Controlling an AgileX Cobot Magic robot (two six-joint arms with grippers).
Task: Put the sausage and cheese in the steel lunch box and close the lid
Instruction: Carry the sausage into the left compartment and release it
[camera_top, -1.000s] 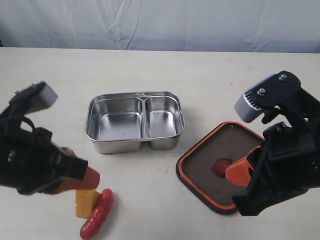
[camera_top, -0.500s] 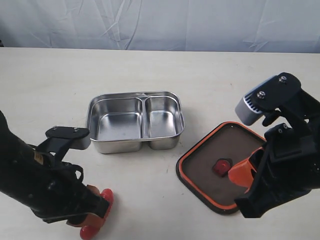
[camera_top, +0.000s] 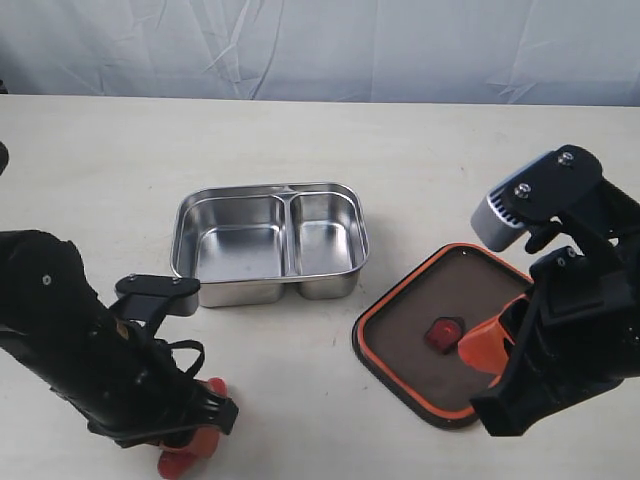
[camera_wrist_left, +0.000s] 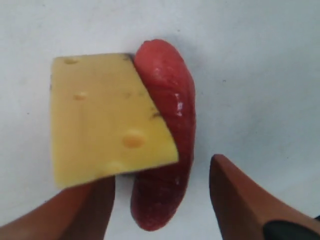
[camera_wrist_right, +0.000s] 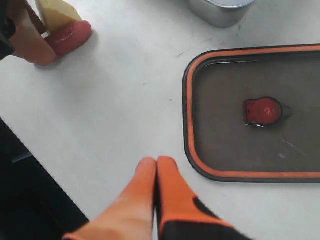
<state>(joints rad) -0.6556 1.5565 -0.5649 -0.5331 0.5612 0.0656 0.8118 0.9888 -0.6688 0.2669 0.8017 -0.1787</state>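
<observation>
Now the left gripper spreads its jaws wide around one end of the glossy red toy sausage, with the yellow holed cheese wedge touching it. Light and slick, the sausage is probably best pinched mid-body. The right gripper is closed, empty.

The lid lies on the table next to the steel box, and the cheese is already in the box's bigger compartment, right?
Not quite. The lid does lie beside the steel lunch box, but the exterior view shows both compartments empty; in the left wrist view the cheese is out on the table against the sausage.
</observation>
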